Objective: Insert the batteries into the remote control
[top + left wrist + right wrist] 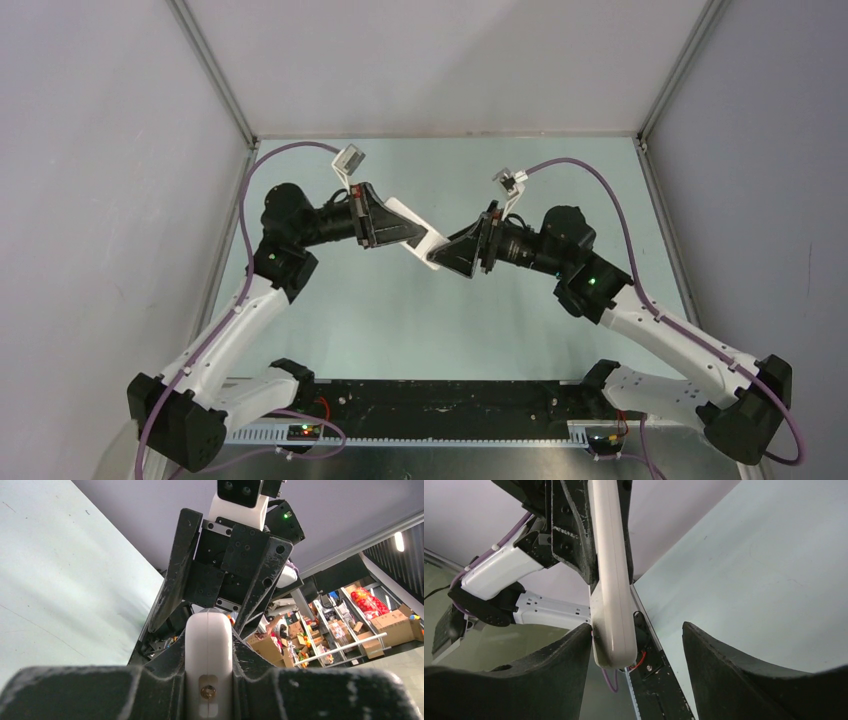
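Observation:
The white remote control (426,245) is held in the air over the middle of the table, between the two grippers. My left gripper (408,234) is shut on it. In the left wrist view the remote (209,645) stands edge-on between the pads (150,690), with a small metal contact at its near end. My right gripper (636,630) is open. The remote's free end (613,630) sits between its fingers, against the left finger (549,675) and apart from the right finger (749,675). The batteries are out of view.
The pale green table (400,320) is boxed in by white walls (120,200) on the left, back and right. A black rail (450,400) with wiring runs along the near edge between the arm bases. Purple cables (290,150) loop above both arms.

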Robot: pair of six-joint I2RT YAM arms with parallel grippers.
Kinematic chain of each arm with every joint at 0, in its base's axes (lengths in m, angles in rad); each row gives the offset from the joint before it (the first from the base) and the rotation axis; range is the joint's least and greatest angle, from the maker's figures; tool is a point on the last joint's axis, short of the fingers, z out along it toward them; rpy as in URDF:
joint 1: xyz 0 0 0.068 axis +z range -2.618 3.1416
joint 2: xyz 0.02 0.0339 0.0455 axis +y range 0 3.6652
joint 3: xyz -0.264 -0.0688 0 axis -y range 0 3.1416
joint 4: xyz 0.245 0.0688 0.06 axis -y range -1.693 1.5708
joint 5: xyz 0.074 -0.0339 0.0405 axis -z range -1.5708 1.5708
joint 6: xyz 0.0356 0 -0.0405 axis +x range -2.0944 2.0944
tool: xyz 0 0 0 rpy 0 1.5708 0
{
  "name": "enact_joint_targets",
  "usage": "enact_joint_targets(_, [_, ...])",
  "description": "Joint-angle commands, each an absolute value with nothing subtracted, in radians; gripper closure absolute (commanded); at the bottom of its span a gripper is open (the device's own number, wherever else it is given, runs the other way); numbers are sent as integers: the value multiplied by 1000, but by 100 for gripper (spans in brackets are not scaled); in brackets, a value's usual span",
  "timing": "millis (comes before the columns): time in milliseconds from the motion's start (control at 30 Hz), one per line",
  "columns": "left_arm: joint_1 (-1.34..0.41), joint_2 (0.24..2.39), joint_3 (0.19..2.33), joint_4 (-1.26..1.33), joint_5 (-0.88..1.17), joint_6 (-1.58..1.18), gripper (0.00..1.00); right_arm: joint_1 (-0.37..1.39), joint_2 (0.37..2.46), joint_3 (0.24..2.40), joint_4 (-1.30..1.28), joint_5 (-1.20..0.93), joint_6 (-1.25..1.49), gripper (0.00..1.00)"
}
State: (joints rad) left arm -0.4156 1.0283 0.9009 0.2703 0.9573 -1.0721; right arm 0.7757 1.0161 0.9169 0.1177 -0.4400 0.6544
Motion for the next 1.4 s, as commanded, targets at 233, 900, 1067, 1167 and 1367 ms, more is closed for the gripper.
enact_joint_targets(233, [-415,1004,937,283,992,-1058,98,790,1037,966,168,-451,611,46])
enact_joint_targets(900, [-416,947,875,215,784,-1102,15,861,1056,1031,104,-294,567,100])
enact_joint_targets(1067, [-422,903,815,204,627,-1225,9,927,1080,1047,69,-166,496,100])
enact_joint_targets(1167, [-421,890,808,176,581,-1236,8,986,1103,1076,20,-105,409,100])
enact_joint_targets(1367, [-423,891,795,93,526,-1250,11,1129,1151,1136,-104,129,221,100])
